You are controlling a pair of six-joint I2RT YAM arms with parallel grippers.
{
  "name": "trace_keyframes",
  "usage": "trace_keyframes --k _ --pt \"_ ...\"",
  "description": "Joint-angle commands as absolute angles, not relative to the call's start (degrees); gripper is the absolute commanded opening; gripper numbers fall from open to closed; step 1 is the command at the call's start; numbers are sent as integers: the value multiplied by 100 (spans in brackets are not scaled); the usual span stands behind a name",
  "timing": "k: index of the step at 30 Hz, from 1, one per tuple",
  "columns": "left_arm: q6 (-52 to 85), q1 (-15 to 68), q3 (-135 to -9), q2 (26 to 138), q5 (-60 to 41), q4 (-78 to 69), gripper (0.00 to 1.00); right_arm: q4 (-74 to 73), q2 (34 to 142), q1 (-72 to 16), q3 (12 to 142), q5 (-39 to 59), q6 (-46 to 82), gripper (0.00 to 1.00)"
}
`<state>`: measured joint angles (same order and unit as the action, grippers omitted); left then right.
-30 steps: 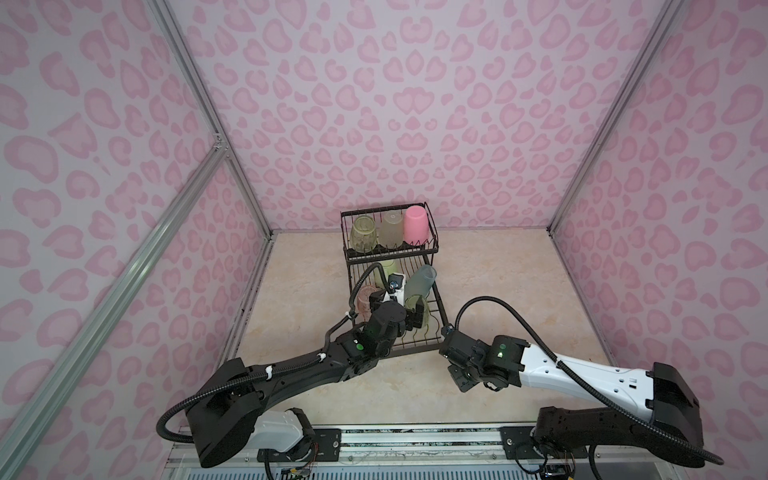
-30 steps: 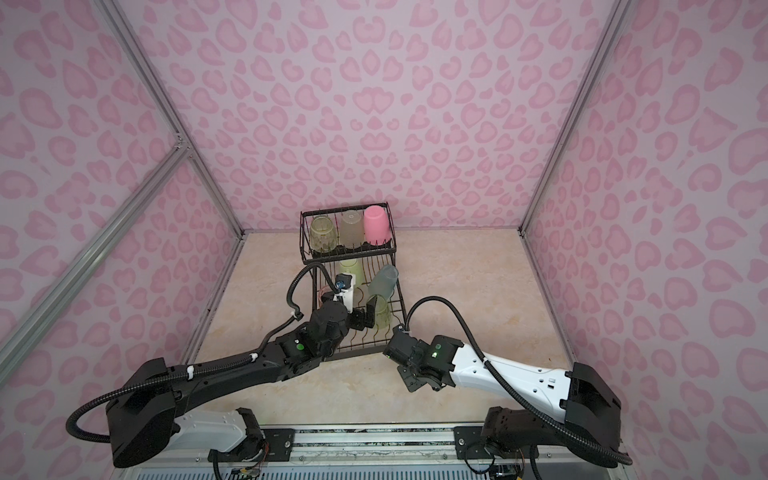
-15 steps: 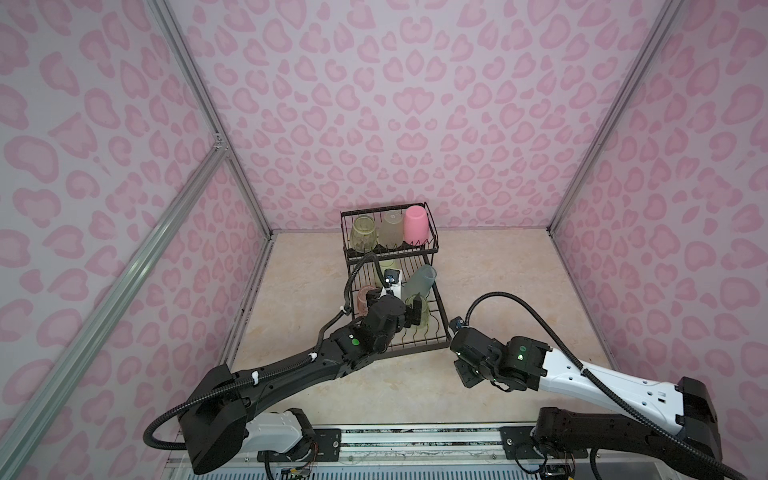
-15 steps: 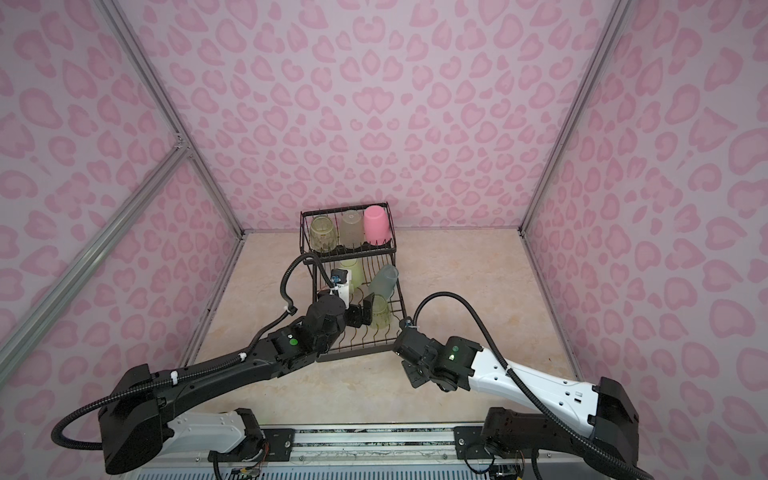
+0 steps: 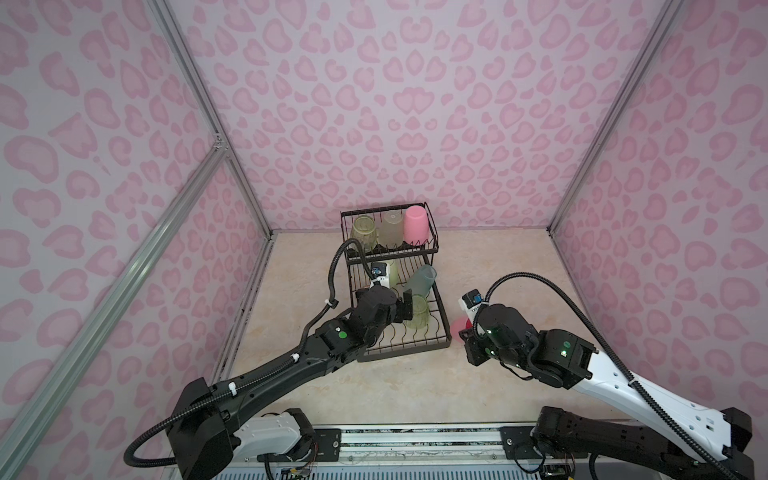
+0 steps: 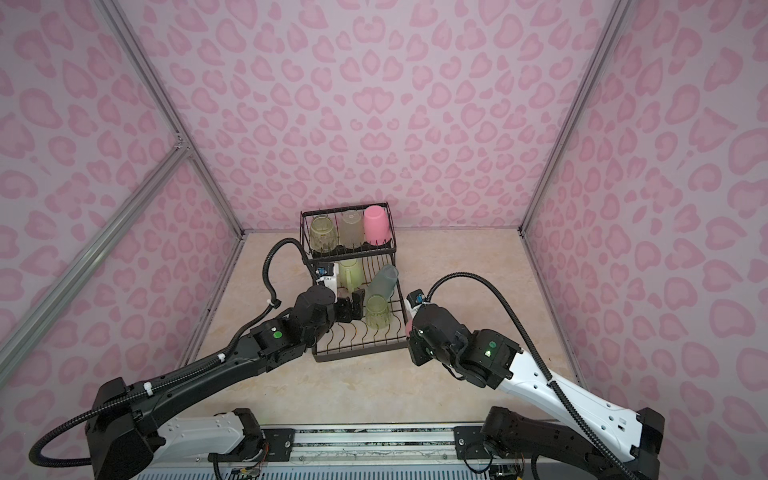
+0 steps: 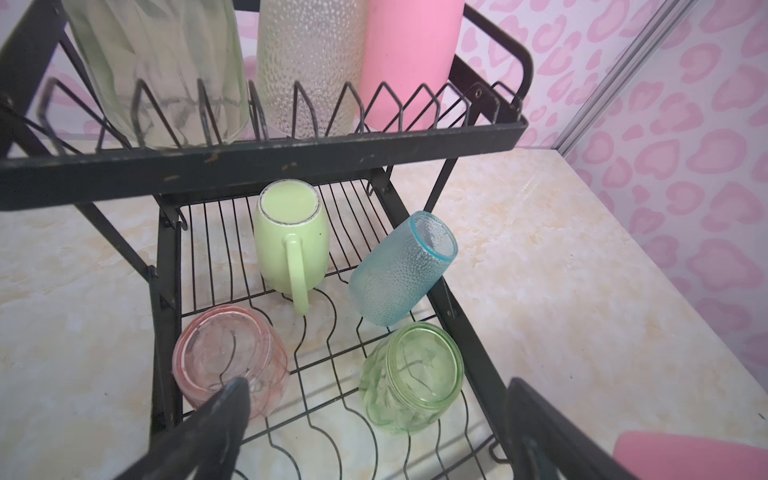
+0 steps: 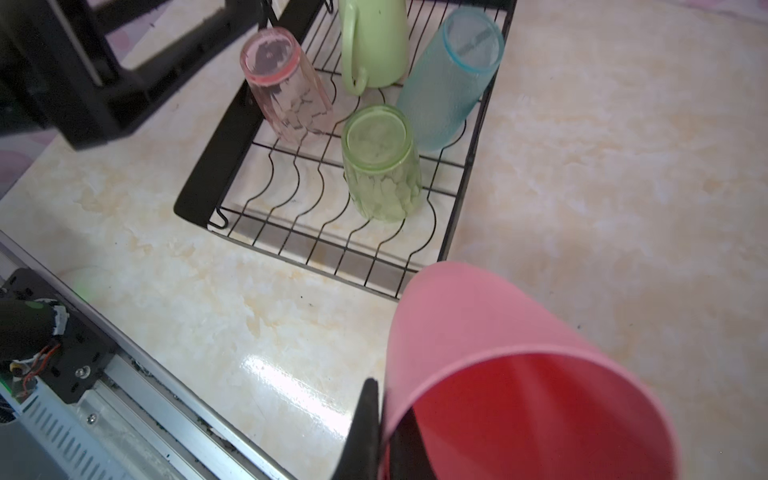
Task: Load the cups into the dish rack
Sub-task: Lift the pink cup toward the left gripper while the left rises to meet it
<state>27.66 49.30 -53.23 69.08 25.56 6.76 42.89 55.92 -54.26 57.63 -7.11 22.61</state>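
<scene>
While my right gripper (image 8: 384,432) is clamped shut on the rim of the last opaque pink cup (image 8: 498,332), one finger inside and one outside, that cup hangs tipped just beside the near right corner of the dish rack (image 5: 405,354). It is probably clear of the table (image 8: 582,166), though I cannot be sure.

Seven cups are already loaded. A yellow-green cup (image 5: 364,232), a frosted grey cup (image 5: 390,227) and a second pink cup (image 5: 417,225) stand upturned in the raised basket (image 7: 291,145). The pale green mug (image 7: 291,245), a leaning teal cup (image 7: 399,270), a pink-orange cup (image 7: 228,357) and another yellow-green cup (image 7: 411,374) are on the lower tray (image 7: 164,299).

My left gripper (image 6: 349,308) is spread wide and holds nothing, above that tray. Only this eighth cup remains, and the tray's front rows look free.
</scene>
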Motion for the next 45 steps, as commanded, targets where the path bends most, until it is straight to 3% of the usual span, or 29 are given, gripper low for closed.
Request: trace_keyframes --k 1,11,22,30,45 --pt "3041 4863 -5588 6715 2242 1147 97 4022 5633 -5414 5993 -583 1922 0" --pt "3412 4666 -6111 6246 1574 1770 97 3291 5687 -5397 6768 -196 1513 0" --pt "4990 3517 -6410 5859 -141 1883 97 182 5601 -5389 5874 599 1353 0" --pt "6978 2629 -5745 5926 -2145 418 99 -1644 5871 -5363 5243 960 1292 0" --pt "8513 2462 -5011 5872 -2679 -1316 99 -3083 6716 -5262 5060 1453 1400 0"
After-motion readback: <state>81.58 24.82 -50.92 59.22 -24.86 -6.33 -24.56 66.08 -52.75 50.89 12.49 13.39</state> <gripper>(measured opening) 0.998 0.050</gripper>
